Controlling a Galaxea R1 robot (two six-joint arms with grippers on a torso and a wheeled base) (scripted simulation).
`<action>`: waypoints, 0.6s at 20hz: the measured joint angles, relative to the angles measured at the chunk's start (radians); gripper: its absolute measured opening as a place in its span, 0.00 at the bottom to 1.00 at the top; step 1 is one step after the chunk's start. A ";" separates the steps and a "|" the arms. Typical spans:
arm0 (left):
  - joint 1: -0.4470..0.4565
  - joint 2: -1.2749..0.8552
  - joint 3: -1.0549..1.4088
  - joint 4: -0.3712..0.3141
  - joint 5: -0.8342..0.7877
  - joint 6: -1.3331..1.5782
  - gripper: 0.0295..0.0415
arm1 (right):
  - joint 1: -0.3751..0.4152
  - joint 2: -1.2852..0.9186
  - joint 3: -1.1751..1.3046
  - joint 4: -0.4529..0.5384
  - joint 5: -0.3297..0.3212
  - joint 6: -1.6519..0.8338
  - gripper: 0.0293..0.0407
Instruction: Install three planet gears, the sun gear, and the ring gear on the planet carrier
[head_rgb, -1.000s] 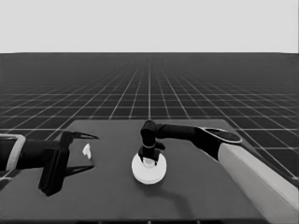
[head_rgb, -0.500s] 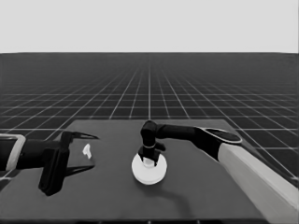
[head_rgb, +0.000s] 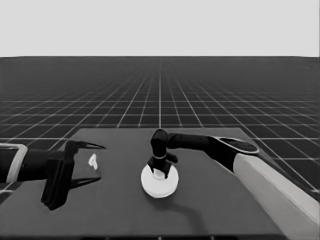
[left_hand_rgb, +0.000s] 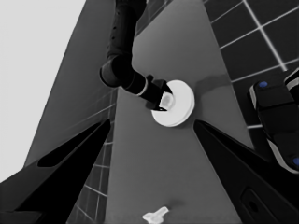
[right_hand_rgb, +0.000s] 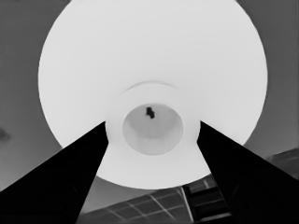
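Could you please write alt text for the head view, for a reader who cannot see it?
The right gripper reaches in from the right and stands over the raised middle of the larger round part near the centre of the dark table. The left gripper waits over the table's left end, with a thin white piece between its open fingers.

Watching from above, I see next to nothing move over this last second. The right gripper (head_rgb: 159, 173), its fingers set against either side of the raised hub of the larger round part (head_rgb: 149, 186), may have settled a touch lower onto that hub than a moment ago, but the shift is too slight to be sure of. I can make out no other change beneath or beside that gripper
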 joint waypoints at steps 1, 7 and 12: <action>0.000 0.000 0.000 0.000 0.000 0.000 0.75 | 0.000 0.000 0.000 0.000 0.000 0.009 0.49; 0.000 0.000 0.000 0.000 0.000 0.000 0.75 | 0.000 0.000 0.000 0.000 0.000 0.045 0.80; 0.000 0.000 0.000 0.000 0.000 0.000 0.75 | 0.000 0.000 0.000 0.000 0.000 0.047 0.81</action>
